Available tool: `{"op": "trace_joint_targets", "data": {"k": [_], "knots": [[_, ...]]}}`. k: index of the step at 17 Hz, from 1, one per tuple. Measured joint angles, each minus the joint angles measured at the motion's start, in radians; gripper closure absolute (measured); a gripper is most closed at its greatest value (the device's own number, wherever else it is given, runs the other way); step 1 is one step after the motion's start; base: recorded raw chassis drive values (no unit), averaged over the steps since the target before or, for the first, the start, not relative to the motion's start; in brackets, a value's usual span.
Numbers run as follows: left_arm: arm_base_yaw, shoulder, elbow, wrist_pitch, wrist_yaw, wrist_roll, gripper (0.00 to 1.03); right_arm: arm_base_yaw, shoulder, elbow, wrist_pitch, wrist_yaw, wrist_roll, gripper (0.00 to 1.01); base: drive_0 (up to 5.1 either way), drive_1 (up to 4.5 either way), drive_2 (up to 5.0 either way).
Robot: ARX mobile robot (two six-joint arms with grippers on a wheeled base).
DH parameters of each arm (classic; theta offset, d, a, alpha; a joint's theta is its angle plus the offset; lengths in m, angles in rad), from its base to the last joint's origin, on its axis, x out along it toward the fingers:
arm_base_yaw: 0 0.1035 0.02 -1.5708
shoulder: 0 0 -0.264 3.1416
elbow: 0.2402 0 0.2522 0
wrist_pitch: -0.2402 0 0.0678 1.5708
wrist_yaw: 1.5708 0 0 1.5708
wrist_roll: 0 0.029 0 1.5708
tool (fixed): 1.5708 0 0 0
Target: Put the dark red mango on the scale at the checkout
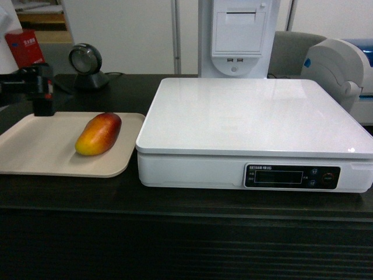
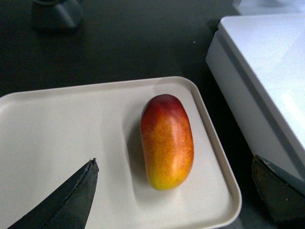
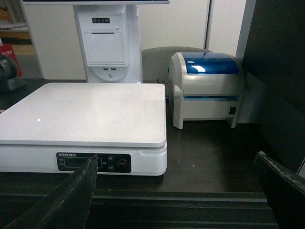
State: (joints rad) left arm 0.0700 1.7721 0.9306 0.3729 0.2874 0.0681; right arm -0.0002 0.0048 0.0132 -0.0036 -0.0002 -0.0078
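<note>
**Mango on tray, left pincer open above it, no grasp made**

The dark red mango lies on its side in the beige tray, near the tray's scale-side rim, its red end away from the wrist camera and its yellow end toward it. It sits ahead of and between the fingertips of the left gripper, nearer the scale-side finger. The jaws stand spread wide and nothing is held. The fruit touches neither finger.

Beyond that same finger is the scale, its white platform bare, resting on the checkout just beside the tray. The right gripper faces the scale front, spread and empty, well apart from the fruit.

Judgement: the step in hand is the approach and grasp. The pincer should centre over the fruit's middle and close across its narrow width, since smooth, rounded skin may slip under an off-centre hold. The lift must clear the tray rim and the platform edge, which stands higher than the tray.
</note>
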Motion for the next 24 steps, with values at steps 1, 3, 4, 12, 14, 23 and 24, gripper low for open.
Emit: {"op": "trace_joint_targets", "data": {"k": [1,3,4,12,14,23,24], "knots": [[-0.002,0.09,0.09,-0.055,0.02,0.018,0.05,0.0,0.0,0.0,0.0,0.0,0.0,0.03,0.0,0.0,0.0],[-0.006,0.242,0.245,-0.142,0.029,0.049,0.05,0.0,0.0,0.0,0.0,0.0,0.0,0.03,0.0,0.0,0.0],[-0.01,0.297,0.307,-0.165,0.035,0.051,0.05,0.0,0.0,0.0,0.0,0.0,0.0,0.03,0.0,0.0,0.0],[-0.035,0.447,0.543,-0.328,0.072,0.08,0.05,0.0,0.0,0.0,0.0,0.0,0.0,0.03,0.0,0.0,0.0],[-0.038,0.469,0.569,-0.406,0.079,0.105,0.05,0.0,0.0,0.0,0.0,0.0,0.0,0.03,0.0,0.0,0.0],[-0.054,0.539,0.663,-0.56,0.005,0.219,0.05,0.0,0.0,0.0,0.0,0.0,0.0,0.03,0.0,0.0,0.0],[-0.056,0.539,0.663,-0.56,0.005,0.229,0.09,0.0,0.0,0.0,0.0,0.0,0.0,0.03,0.0,0.0,0.0]]}}
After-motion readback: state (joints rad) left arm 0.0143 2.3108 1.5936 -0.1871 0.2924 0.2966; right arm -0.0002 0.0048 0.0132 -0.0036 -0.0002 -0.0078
